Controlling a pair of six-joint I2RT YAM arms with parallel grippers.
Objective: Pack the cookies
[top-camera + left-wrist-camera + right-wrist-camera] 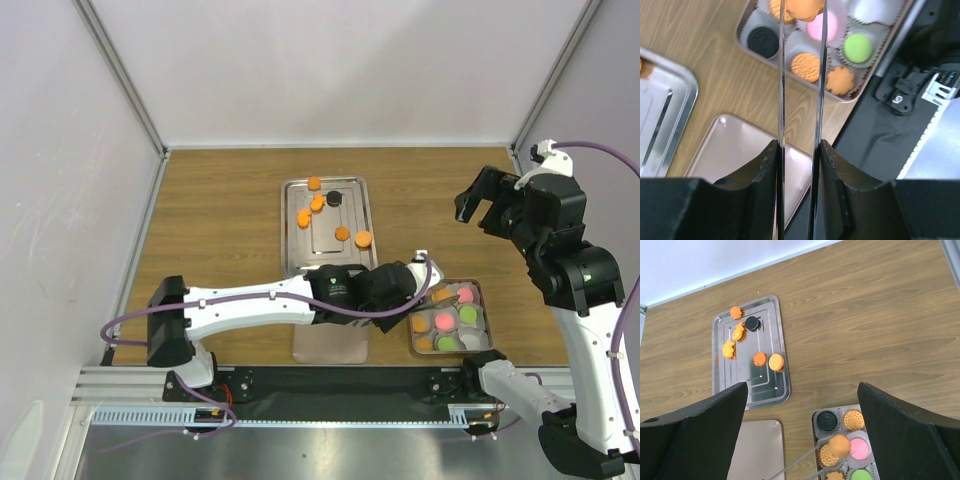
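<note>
Pinching an orange cookie (807, 9) above the box (738, 35), left gripper (801, 5) clamped, right gripper (801, 435) wide open

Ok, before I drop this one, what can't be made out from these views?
Left wrist: the held orange cookie runs off the top edge, so the cup under it is unseen.
Right wrist: the box has its near rows cut off by the bottom edge and the right fingers.
Top external: how the left fingers grip the cookie is too small to judge.
</note>
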